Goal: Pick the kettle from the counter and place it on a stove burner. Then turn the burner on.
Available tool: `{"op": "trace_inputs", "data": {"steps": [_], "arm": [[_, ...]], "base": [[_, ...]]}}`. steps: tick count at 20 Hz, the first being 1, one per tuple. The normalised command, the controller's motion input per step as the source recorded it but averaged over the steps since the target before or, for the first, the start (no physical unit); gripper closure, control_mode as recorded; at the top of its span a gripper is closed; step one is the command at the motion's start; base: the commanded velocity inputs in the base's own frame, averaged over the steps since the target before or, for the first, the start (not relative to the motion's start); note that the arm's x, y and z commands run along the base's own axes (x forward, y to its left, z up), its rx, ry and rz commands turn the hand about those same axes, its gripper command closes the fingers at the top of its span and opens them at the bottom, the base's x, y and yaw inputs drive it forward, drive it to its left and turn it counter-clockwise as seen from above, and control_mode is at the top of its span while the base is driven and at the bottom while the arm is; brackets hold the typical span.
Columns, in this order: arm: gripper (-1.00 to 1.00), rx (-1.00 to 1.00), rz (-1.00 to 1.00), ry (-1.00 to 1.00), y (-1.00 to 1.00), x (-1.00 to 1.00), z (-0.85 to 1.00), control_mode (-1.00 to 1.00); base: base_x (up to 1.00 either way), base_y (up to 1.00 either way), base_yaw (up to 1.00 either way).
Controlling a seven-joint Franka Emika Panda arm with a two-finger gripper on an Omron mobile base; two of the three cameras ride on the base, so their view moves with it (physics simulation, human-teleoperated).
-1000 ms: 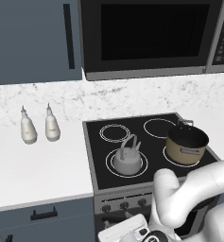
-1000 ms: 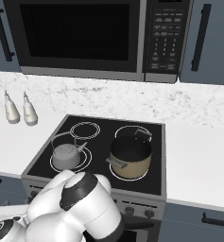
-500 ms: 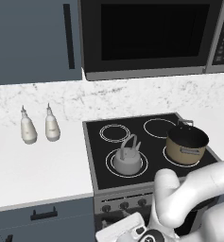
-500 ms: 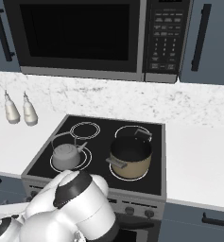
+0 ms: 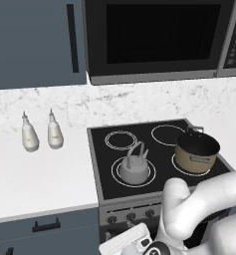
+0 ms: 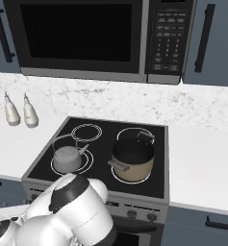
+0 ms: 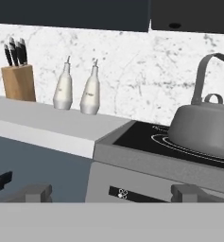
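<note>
The silver-grey kettle (image 5: 134,168) (image 6: 67,158) (image 7: 205,125) stands upright on the front-left stove burner (image 5: 151,175) (image 6: 89,161) (image 7: 169,143), a wide double white ring on the black cooktop. My gripper (image 7: 111,193) is open and holds nothing. It hangs low in front of the stove, below cooktop height and to the kettle's left. Its fingertips (image 7: 35,191) frame the stove's control panel (image 7: 123,193). The white counter (image 5: 45,174) (image 6: 9,139) (image 7: 52,125) lies left of the stove.
A tan pot (image 5: 195,152) (image 6: 132,161) sits on the front-right burner. Two white bottles (image 5: 40,134) (image 6: 20,112) (image 7: 78,89) and a knife block (image 7: 19,75) stand at the counter's back. A microwave (image 5: 154,35) hangs above the stove. Knobs (image 5: 131,216) line the stove front.
The arm's elbow has sunk lower and swung a little to the left in the right base view. Kettle and pot have not moved.
</note>
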Motion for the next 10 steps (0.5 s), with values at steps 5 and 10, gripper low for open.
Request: {"op": "trace_inputs", "data": {"steps": [5, 10], "arm": [[-1.00, 0.00, 0.04, 0.00, -0.10, 0.14, -0.01, -1.00], [-1.00, 0.00, 0.03, 0.00, -0.08, 0.20, -0.03, -1.00]], "base": [[0.00, 0.00, 0.00], [0.00, 0.00, 0.00]]}}
